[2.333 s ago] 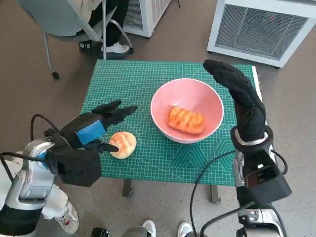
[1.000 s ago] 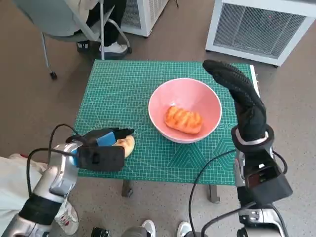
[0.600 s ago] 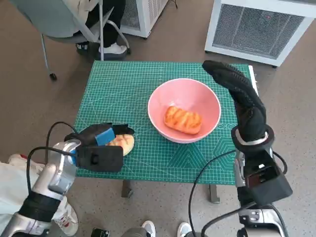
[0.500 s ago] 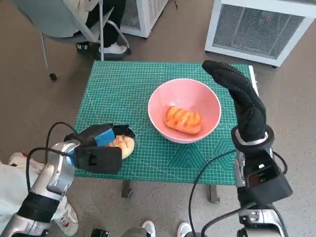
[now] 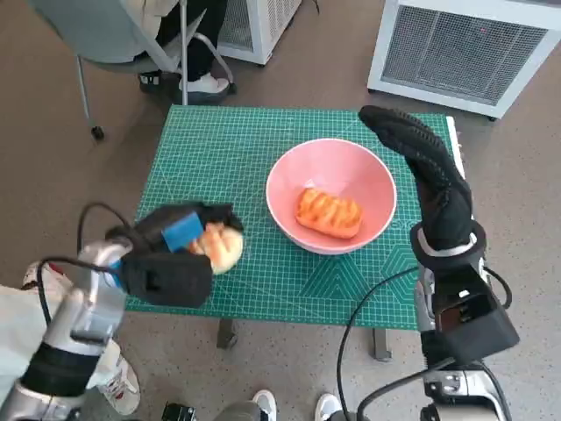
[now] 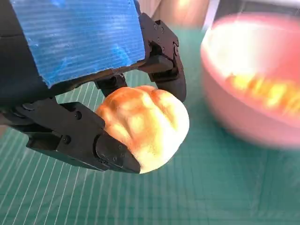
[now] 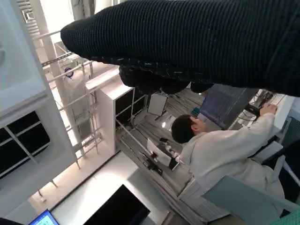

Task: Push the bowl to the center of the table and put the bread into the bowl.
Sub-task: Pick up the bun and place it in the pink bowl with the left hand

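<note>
Your left hand (image 5: 180, 239) grips bread roll (image 6: 145, 125), fingers (image 6: 79, 140) wrapped round it, beside bowl (image 5: 331, 195); right hand (image 5: 429, 180) open

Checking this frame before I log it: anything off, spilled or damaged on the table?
Nothing spilled or damaged. The bowl stands upright on the mat, somewhat right of its middle, with one bread inside. The left hand grips the round bun. The right hand is beside the bowl's right rim, holding nothing.
</note>
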